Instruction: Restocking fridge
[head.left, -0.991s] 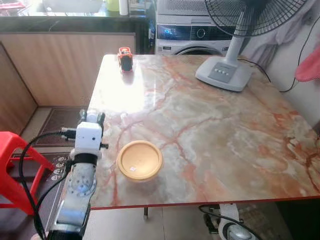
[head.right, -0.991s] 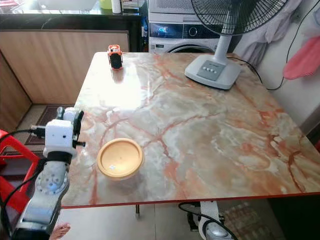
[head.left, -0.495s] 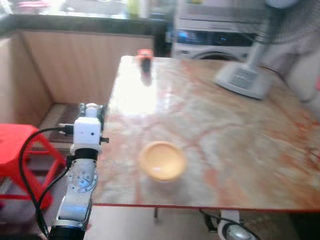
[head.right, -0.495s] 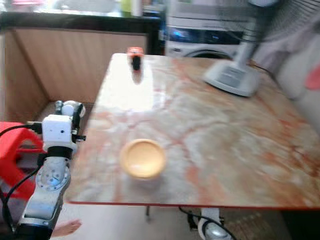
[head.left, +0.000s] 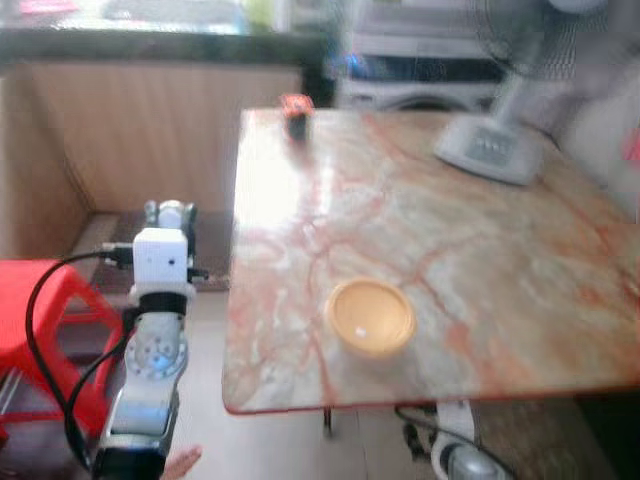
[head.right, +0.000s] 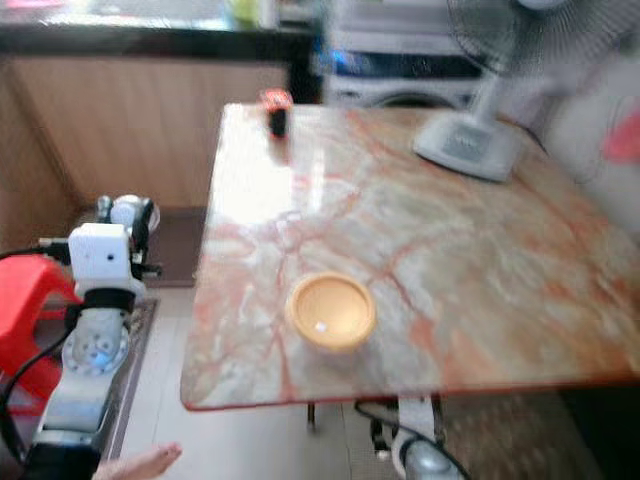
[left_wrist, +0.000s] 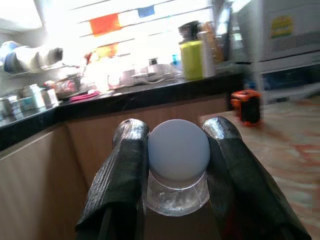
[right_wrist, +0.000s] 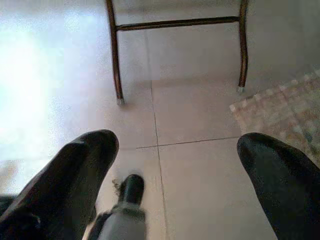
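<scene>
The left pincer (left_wrist: 177, 165) is clamping a capped bottle (left_wrist: 178, 170) between its fingers, beside the worktop (head.left: 420, 230). The right pincer (right_wrist: 180, 170) is hanging wide open, empty. The round bottle could be slipping out while the robot is walking.

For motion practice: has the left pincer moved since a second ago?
Yes: the left pincer, holding a bottle, is now farther left of the table.

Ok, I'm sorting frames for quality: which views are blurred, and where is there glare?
Both eye views are soft with motion blur; window glare washes out the table near the toy car. Left wrist view: bottle sharp, windows blown out. Right wrist view: bright patch on the floor.
</scene>
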